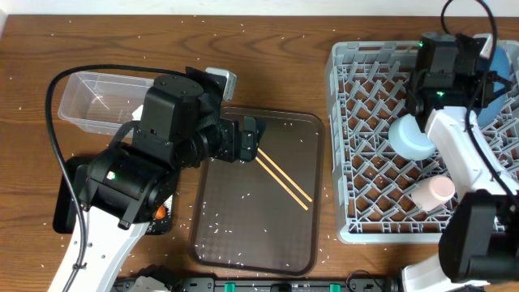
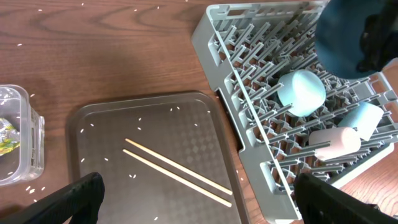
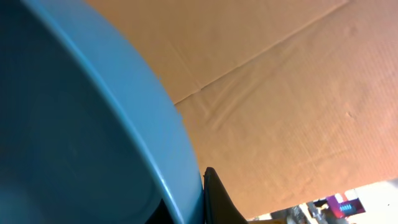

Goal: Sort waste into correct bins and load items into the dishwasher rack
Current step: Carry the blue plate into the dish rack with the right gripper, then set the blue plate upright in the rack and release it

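One clear plastic tub (image 1: 89, 101) sat far left. Beside it, the left gripper (image 1: 250, 142) hovered over the brown tray (image 1: 219, 235), fingers spread wide and empty. The pair of wooden chopsticks (image 1: 284, 178) lay diagonally on the tray. Rightward, the grey dishwasher rack (image 1: 349, 81) held a light-blue cup (image 1: 409, 138) and a pale pink cup (image 1: 432, 193). The right gripper (image 1: 477, 77) clasped the large blue plate (image 3: 62, 124) at the rack's right side.

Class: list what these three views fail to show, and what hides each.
Black bin: overhead, the left arm covers most of it.
Plate: right wrist, too close; only part of its rim shows.
Tub: left wrist, cut off by the left edge.
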Controlling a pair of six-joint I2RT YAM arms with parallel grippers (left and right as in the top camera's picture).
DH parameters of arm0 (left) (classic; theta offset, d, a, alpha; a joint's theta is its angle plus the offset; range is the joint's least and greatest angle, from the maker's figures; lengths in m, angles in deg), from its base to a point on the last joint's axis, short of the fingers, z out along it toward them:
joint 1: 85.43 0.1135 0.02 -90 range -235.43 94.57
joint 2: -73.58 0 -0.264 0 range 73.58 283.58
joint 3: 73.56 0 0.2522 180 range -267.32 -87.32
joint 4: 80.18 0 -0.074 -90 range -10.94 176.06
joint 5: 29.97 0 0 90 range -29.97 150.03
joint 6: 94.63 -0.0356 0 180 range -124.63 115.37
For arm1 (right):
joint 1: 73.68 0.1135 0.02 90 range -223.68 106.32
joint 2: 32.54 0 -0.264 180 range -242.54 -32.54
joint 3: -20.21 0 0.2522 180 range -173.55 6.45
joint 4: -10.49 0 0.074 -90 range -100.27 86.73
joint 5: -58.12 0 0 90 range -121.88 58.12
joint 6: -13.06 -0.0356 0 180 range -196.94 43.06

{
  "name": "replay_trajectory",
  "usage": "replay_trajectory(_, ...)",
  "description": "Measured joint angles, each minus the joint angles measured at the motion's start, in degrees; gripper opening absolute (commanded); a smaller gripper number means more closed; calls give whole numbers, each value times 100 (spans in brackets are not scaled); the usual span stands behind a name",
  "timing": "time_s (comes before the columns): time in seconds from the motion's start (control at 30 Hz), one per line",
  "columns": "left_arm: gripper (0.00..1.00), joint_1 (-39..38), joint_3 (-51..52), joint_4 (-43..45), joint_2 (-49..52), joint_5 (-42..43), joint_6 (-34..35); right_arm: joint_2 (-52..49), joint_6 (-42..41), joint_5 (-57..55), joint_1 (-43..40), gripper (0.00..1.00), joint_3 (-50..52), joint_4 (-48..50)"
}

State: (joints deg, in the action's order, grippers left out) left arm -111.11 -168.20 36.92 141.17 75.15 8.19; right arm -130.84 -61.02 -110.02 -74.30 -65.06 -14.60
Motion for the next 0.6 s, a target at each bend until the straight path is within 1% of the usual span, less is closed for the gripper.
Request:
replay_trajectory(0.2,97,0,0,-74,0,0,-31,-177,337,262,4,2,-2,-13)
replay_trajectory(0.27,98,0,0,-79,0,0,-52,-181,428,304,2,6,-2,-13)
replay_trajectory(0.3,98,0,0,-79,0,0,-63,-181,463,323,2,10,-4,-20)
replay_trajectory(0.33,98,0,0,-81,0,0,-68,-181,496,367,2,15,-7,-50)
replay_trajectory(0.37,98,0,0,-83,0,0,-68,-181,540,428,2,29,-7,-90)
replay_trajectory(0.4,98,0,0,-90,0,0,-68,-197,568,529,2,49,-7,-127)
replay_trajectory(0.43,98,0,0,-94,0,0,-68,-219,577,575,0,64,-7,-149)
replay_trajectory(0.47,98,0,0,-103,0,0,-68,-249,614,638,0,72,-7,-166)
replay_trajectory(0.5,98,0,0,-107,0,0,-68,-286,629,693,0,77,-7,-173)
replay_trajectory(0.6,98,0,0,-122,0,0,-68,-332,688,765,2,83,-7,-149)
